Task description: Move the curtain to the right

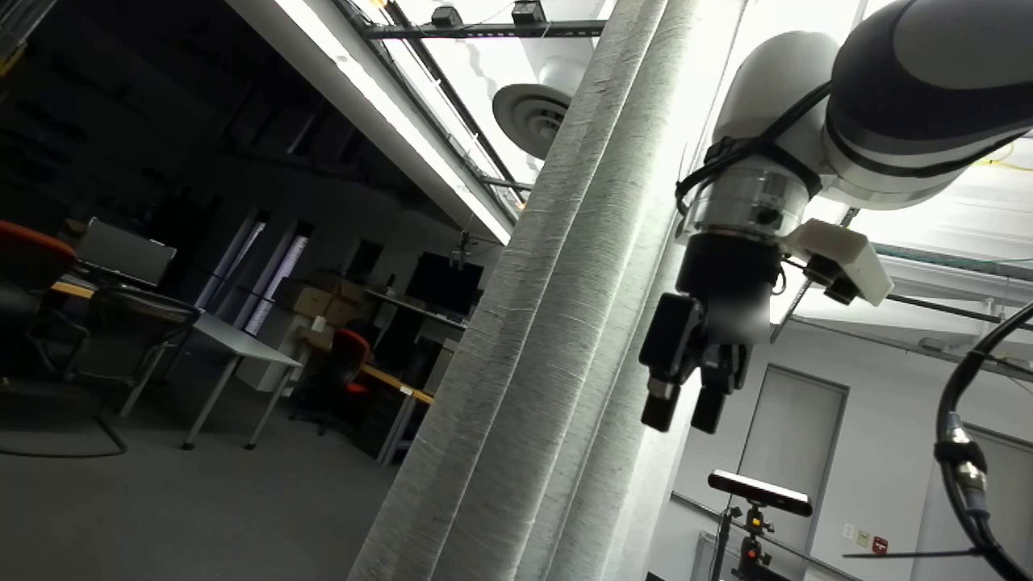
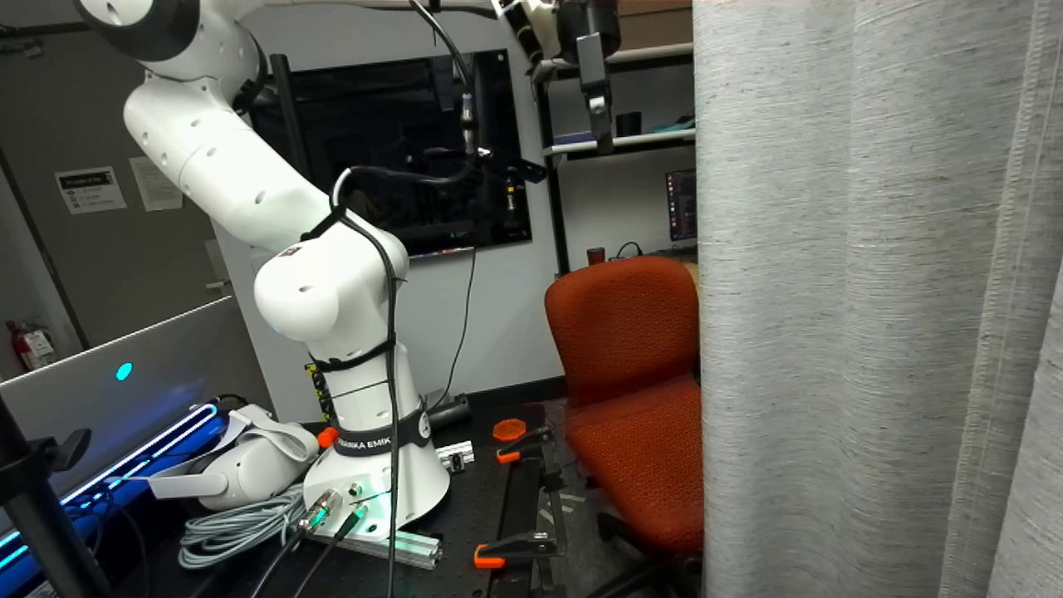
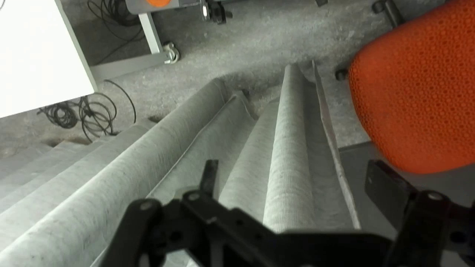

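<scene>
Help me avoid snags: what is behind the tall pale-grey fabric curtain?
In an exterior view, a red-orange upholstered chair and a flat black monitor show partly past the curtain. Their other parts, and anything wholly behind, are covered.

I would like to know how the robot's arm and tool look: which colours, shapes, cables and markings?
The arm is white, rounded, with dark joint bands. Black straps tie a black cable to it. A dark base band shows FRANKA EMIK in white, partly behind the cable. The tool is black, with two blocky fingers.
</scene>
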{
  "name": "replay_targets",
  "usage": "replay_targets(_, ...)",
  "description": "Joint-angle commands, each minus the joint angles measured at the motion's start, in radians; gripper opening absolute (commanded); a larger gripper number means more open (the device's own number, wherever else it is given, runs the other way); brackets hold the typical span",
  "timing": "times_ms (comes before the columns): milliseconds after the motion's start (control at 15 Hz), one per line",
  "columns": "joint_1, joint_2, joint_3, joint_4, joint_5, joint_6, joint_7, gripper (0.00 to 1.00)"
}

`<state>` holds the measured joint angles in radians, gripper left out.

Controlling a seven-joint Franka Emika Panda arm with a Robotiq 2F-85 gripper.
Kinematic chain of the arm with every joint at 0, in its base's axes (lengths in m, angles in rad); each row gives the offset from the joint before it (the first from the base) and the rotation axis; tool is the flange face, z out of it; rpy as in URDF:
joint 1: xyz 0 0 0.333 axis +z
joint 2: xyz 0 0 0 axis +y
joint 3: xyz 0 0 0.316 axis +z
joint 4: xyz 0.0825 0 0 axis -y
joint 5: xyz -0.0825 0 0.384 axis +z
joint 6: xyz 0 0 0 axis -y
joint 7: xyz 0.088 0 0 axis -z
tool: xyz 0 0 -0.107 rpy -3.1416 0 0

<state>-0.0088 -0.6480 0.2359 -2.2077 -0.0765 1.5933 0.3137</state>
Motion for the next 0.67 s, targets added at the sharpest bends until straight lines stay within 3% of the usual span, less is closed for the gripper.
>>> replay_targets(0, 0.006, -0.038, -0.004, 0.023, -0.062, 0.125, 0.023, 1.00)
replay_targets(333, -0.008, -0.057, 0.006, 0.015, -0.100, 0.380, 0.063, 1.00)
replay_targets(400, 0.002, -0.040, -0.003, 0.022, -0.076, 0.314, 0.040, 1.00)
replay_targets(600, 0.000, -0.043, -0.001, 0.022, -0.078, 0.359, 0.044, 1.00)
